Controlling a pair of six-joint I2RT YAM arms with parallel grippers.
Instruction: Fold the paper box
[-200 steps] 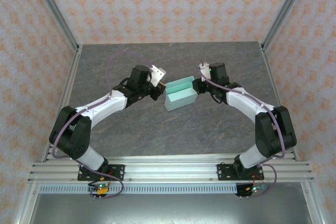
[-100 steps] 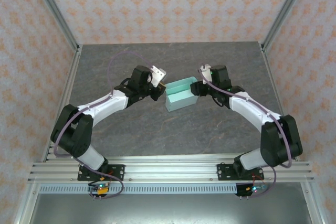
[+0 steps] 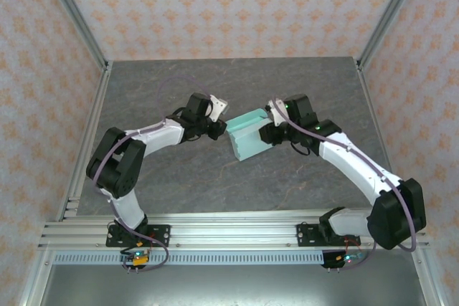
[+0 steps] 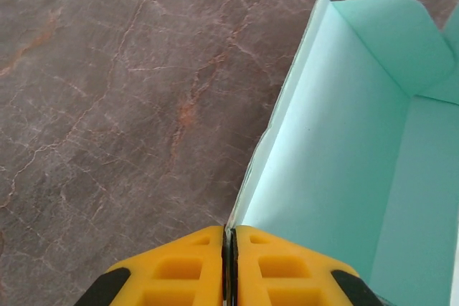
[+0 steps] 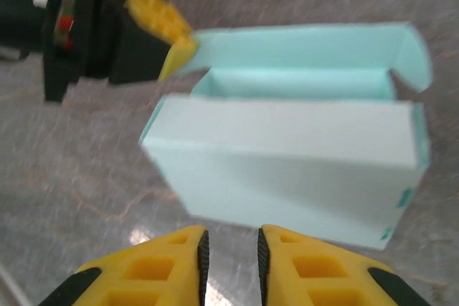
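Pale mint paper box (image 3: 251,136), part-folded, open rect. tray, tilted, lid flap up, near table (image 3: 179,177) centre

1. No word, number, brand or sign can be read on anything in these views.
2. The paper box (image 5: 287,155) bears two small darker teal marks on its pale side wall. They sit by the lower corner at the end that lies to the right in the right wrist view. They are too small and blurred to tell whether they are letters, digits or only print marks.
3. The top view shows the same box as plain mint card with no legible print.
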